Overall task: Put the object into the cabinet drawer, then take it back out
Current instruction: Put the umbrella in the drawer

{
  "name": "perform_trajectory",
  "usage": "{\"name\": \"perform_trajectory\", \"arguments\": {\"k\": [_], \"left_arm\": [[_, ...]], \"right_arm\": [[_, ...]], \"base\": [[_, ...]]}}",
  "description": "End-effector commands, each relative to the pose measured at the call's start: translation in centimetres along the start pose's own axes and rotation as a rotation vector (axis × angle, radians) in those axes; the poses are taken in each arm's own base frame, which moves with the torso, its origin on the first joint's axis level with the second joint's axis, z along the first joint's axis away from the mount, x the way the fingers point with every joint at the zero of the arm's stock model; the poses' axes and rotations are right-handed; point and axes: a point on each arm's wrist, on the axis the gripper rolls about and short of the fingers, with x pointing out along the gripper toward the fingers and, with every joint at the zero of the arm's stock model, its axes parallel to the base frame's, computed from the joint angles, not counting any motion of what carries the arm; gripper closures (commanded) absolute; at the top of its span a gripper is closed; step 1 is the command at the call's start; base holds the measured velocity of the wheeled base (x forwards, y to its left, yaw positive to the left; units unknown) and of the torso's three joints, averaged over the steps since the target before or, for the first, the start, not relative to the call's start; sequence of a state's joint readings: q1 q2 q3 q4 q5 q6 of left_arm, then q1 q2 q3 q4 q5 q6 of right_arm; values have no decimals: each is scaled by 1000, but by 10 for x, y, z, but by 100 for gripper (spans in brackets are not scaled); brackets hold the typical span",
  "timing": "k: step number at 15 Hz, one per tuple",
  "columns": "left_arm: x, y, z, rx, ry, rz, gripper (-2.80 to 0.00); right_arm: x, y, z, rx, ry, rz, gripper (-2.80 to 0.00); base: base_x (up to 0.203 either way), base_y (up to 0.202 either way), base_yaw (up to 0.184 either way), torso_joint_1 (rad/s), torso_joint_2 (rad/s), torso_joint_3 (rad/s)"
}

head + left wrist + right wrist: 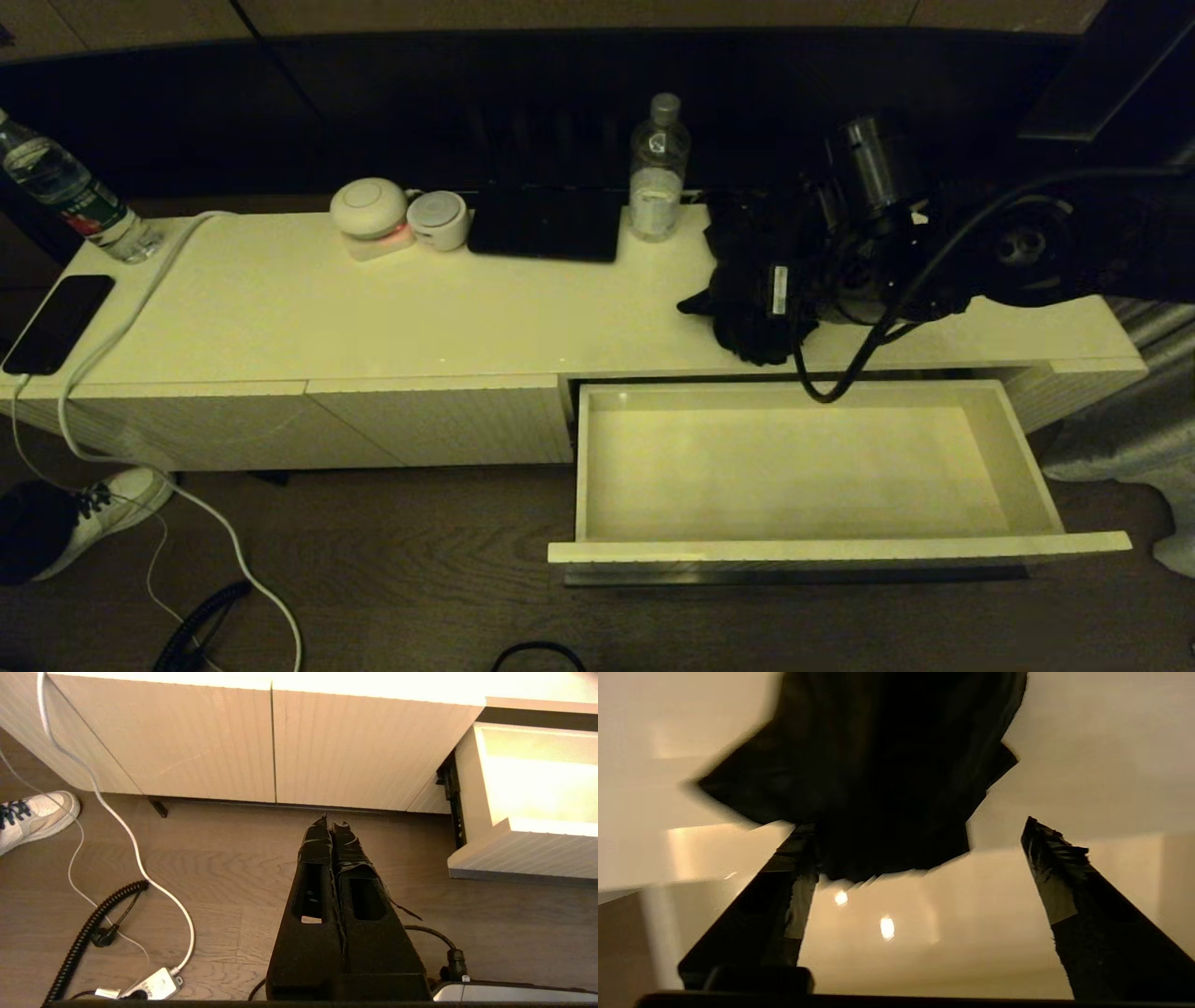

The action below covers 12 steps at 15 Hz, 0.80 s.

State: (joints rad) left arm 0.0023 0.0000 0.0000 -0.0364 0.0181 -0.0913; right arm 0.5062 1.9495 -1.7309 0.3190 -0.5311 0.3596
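Black umbrella (pixel 752 299) on cabinet top, bottle (pixel 658 173) behind

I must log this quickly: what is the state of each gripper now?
Left gripper: closed, holding nothing, well above the floor.
Right gripper: open, at the black umbrella on the cabinet top, not clamped on it.

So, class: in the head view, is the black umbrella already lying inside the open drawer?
No: the drawer shows only its bare pale floor, while the black umbrella sits up on the cabinet top.
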Motion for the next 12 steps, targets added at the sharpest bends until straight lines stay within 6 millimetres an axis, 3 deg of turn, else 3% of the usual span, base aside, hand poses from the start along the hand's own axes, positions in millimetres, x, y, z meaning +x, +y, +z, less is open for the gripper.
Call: {"name": "perform_trajectory", "arguments": {"k": [1,5,9,12], "left_arm": [[0,0,0,-1,-2,1,0],[0,0,0,-1,-2,1,0],[0,0,0,-1,-2,1,0],[0,0,0,-1,-1,1,0]], "right_arm": [[21,0,-13,-42,-2,-33,-280],[31,10,-2,-41,-68,-15,-280],[18,17,14,-5,-124,22,-280],[26,20,11,18,-114,24,-280]], "base": [[0,0,0,0,0,0],[0,0,0,0,0,0],[0,0,0,0,0,0],[0,0,0,0,0,0]]}}
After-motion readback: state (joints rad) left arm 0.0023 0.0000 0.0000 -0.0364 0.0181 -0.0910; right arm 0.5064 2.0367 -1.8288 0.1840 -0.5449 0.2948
